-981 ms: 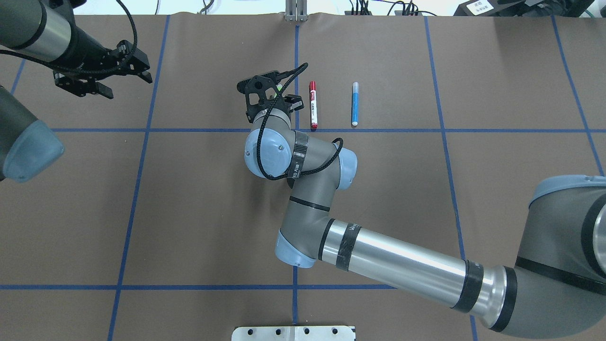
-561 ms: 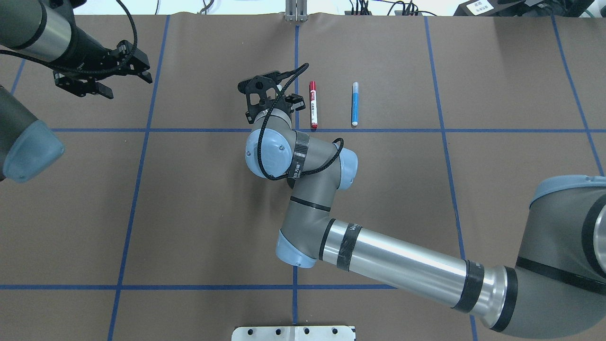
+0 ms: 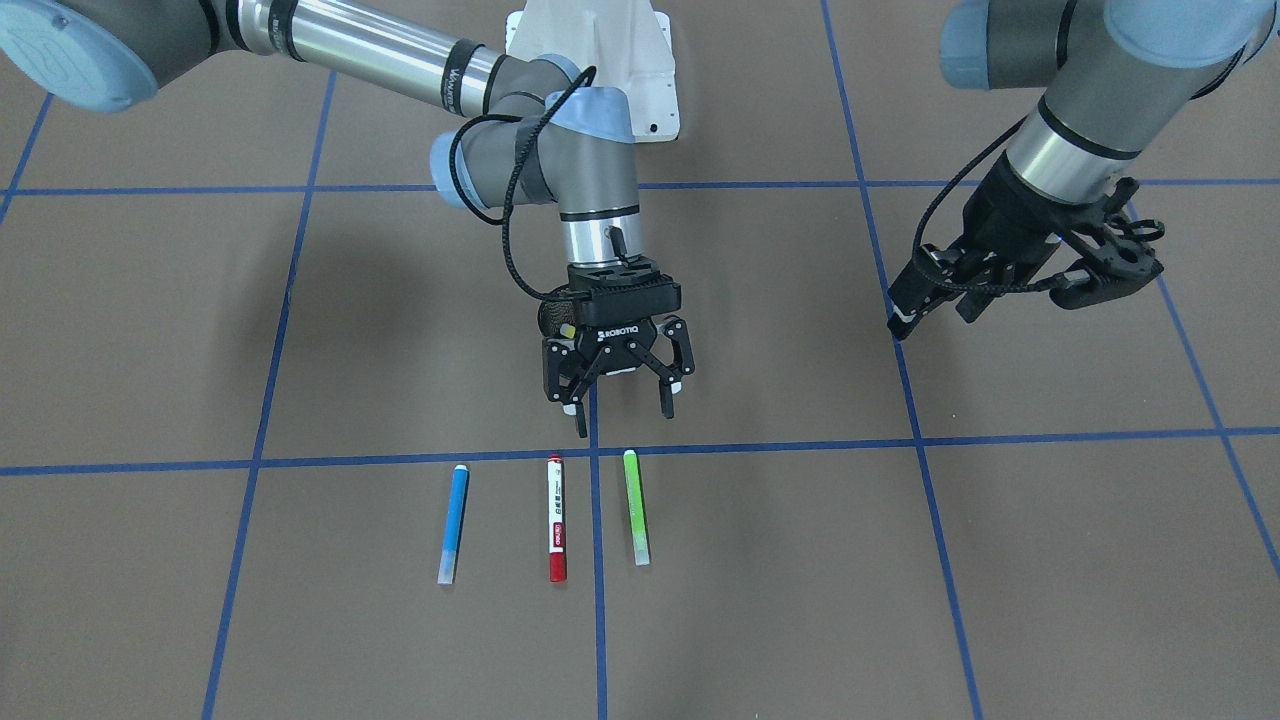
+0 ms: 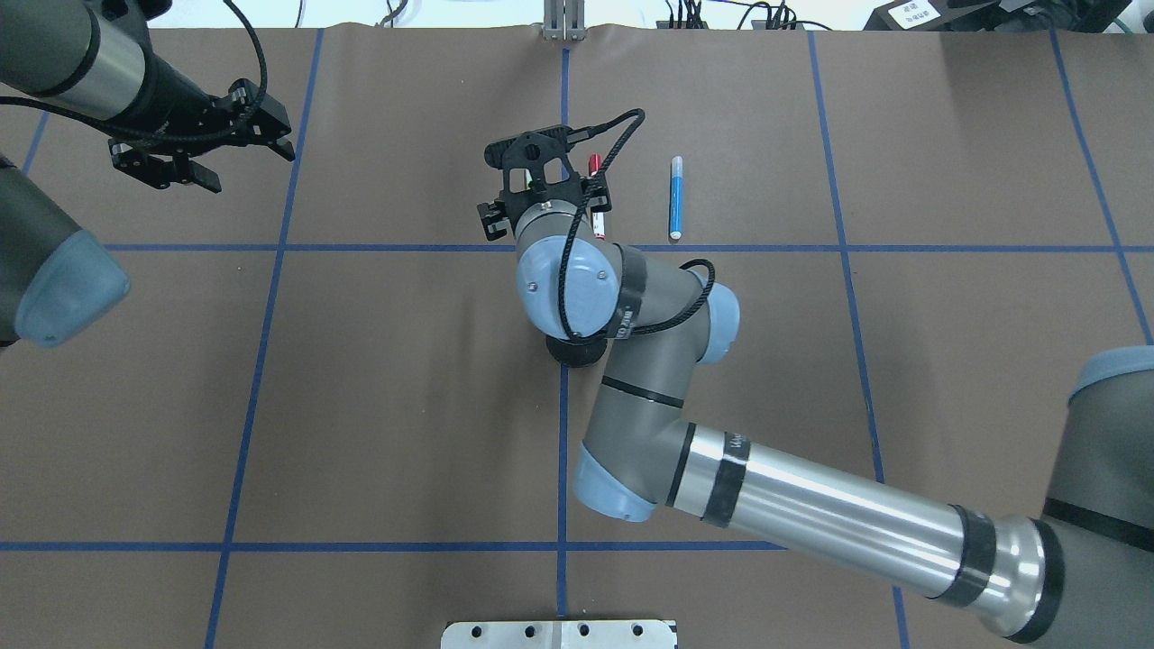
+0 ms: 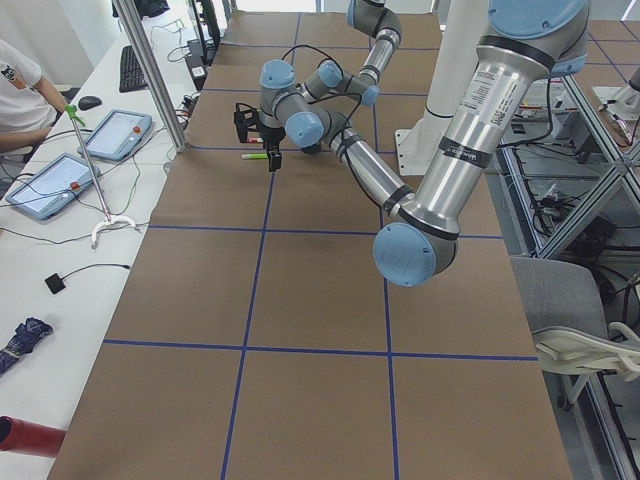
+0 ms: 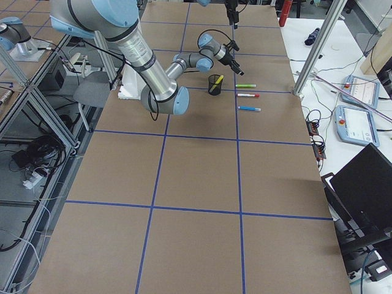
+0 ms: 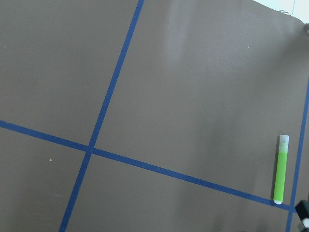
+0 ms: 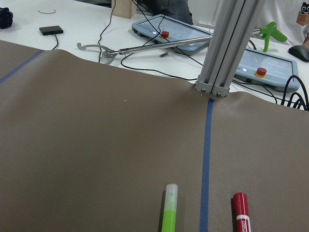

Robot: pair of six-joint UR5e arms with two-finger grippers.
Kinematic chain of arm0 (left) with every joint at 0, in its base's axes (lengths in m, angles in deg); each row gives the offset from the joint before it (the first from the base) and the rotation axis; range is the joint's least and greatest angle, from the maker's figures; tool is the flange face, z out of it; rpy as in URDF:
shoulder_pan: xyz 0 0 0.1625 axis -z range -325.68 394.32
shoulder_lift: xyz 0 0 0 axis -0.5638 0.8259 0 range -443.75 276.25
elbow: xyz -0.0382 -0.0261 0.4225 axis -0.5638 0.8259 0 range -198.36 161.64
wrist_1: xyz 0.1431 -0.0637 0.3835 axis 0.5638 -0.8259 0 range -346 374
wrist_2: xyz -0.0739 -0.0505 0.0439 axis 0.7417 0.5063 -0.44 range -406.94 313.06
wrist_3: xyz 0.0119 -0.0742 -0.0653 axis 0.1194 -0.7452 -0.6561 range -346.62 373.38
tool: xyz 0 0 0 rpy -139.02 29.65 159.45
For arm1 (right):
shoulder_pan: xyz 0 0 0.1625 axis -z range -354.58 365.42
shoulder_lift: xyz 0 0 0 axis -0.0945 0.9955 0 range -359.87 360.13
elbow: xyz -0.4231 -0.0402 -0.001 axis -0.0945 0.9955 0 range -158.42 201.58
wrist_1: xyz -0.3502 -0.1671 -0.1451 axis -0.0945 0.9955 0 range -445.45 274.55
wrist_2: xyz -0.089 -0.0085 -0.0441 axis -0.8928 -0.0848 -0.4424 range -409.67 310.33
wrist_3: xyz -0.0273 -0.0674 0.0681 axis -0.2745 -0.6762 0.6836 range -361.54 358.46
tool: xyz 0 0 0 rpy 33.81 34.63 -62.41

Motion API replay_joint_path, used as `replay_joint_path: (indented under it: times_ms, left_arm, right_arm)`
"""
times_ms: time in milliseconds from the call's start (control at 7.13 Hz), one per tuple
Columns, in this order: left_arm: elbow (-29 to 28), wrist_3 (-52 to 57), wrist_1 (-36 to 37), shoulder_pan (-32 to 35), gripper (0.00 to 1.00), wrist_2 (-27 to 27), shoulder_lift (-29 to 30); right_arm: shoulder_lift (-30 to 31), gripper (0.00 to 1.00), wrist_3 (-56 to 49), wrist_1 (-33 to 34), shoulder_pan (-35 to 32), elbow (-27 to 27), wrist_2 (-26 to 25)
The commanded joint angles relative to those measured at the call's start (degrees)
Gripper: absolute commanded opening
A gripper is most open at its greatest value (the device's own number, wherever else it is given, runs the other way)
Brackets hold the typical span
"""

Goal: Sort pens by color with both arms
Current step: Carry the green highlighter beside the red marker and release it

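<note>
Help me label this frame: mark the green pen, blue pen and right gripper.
green pen (image 3: 635, 508): front-facing view, mid barrel.
blue pen (image 3: 453, 522): front-facing view, mid barrel.
right gripper (image 3: 624, 415): front-facing view, between its open fingertips.

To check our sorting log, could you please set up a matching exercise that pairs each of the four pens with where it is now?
Things:
1. blue pen
2. green pen
3. white pen with red ends
4. yellow pen

Places:
A. standing in the black mesh cup
B. middle of the laid-out row
C. end of the row toward the robot's left
D. end of the row toward the robot's right

Pairs: 1-D, 2-C, 3-B, 4-A
</note>
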Motion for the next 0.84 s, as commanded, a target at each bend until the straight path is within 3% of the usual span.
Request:
replay_joint_path:
  times_ms: [0, 280, 420, 701]
  left_arm:
    - [-1.29, -5.33, 0.13, -2.15, 0.92, -0.04, 2.88]
    - [-2.35, -10.02, 7.55, -6.19, 0.92, -0.04, 9.63]
    - [-4.71, -9.94, 11.95, -7.69, 0.93, 0.22, 14.89]
    - [-13.64, -9.68, 11.65, -13.30, 0.98, 0.66, 21.41]
  right_arm:
    - [9.97, 1.00, 0.04, 3.28, -6.47, -14.23, 11.57]
    - [18.75, 1.00, -0.22, 6.64, -14.46, -21.82, 25.71]
    - [24.11, 1.00, -0.92, 6.38, -18.15, -23.41, 33.09]
    - [30.90, 1.00, -5.55, 6.55, -24.84, -23.08, 43.67]
